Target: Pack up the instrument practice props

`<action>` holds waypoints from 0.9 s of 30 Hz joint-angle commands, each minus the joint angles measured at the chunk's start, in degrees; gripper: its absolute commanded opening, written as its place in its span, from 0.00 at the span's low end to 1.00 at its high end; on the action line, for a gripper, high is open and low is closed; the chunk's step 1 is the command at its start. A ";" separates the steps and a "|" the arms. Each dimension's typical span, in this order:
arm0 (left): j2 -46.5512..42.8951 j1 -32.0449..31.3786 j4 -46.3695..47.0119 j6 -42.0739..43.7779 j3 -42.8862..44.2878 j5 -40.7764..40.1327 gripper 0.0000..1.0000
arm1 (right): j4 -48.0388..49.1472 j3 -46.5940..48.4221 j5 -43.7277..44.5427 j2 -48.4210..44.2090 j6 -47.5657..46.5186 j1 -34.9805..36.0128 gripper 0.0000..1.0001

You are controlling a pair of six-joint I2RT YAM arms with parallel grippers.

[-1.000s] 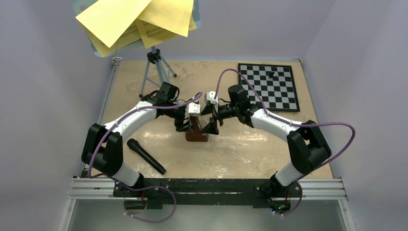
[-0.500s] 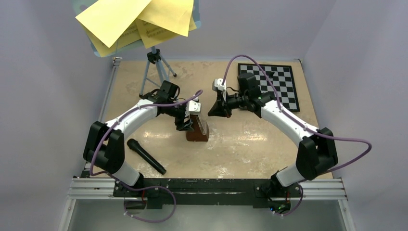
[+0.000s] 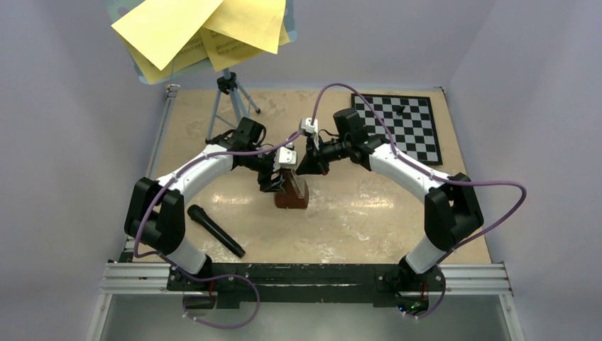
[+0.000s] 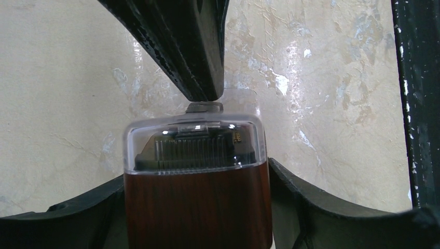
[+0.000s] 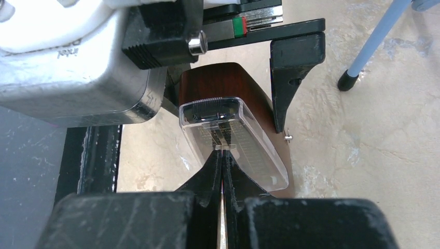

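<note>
The brown pyramid-shaped metronome (image 3: 291, 192) stands upright at the table's middle, its clear front cover (image 5: 233, 145) facing the right arm. My left gripper (image 3: 279, 182) holds its wooden body (image 4: 197, 207), one finger on each side. My right gripper (image 3: 307, 168) is shut, its joined tips (image 5: 223, 153) resting against a small tab on the clear cover; whether they pinch it I cannot tell. Those same right fingers (image 4: 200, 67) come down onto the metronome's top in the left wrist view. Yellow sheet-music pages (image 3: 192, 28) lie on the light-blue music stand (image 3: 228, 99) at the back left.
A black microphone (image 3: 215, 229) lies near the left arm's base. The black-and-white chessboard (image 3: 397, 128) sits at the back right with a dark piece (image 3: 402, 110) on it. One stand leg (image 5: 373, 44) reaches down close behind the metronome.
My right gripper went from open beside the metronome to shut, drew back toward the chessboard, then returned to the metronome's top. The left gripper kept its hold.
</note>
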 commanded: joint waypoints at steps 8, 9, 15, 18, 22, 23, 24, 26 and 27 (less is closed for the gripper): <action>0.36 -0.26 4.33 0.40 -0.92 -3.26 0.00 | -6.62 1.08 0.47 -5.56 -2.70 -4.55 0.00; 0.19 -0.25 4.24 0.42 -0.86 -3.14 0.00 | -8.33 1.35 0.47 -6.08 -3.82 -5.19 0.00; -0.26 -0.25 6.84 -3.28 -1.29 -4.67 0.53 | -15.07 4.77 1.60 -5.45 -2.69 -7.89 0.00; -1.53 -0.18 9.85 -6.83 -2.42 -7.87 0.99 | -14.32 5.10 3.54 -5.55 -1.43 -8.17 0.00; -5.03 0.14 9.90 -6.65 -4.26 -8.26 0.99 | -12.07 5.37 5.62 -5.59 0.52 -8.15 0.00; -6.07 0.22 9.24 -6.55 -4.53 -8.52 0.99 | -11.72 5.62 6.42 -5.07 1.46 -8.22 0.00; -7.43 0.58 8.53 -6.63 -4.76 -9.06 0.99 | -11.56 6.08 6.98 -4.31 2.23 -8.16 0.00; -9.64 2.01 7.10 -7.65 -5.29 -10.81 0.99 | -11.53 7.27 9.33 -2.58 3.25 -8.15 0.00; -10.99 3.16 6.50 -8.08 -5.70 -11.13 0.99 | -10.84 7.80 10.53 -1.54 3.84 -8.16 0.00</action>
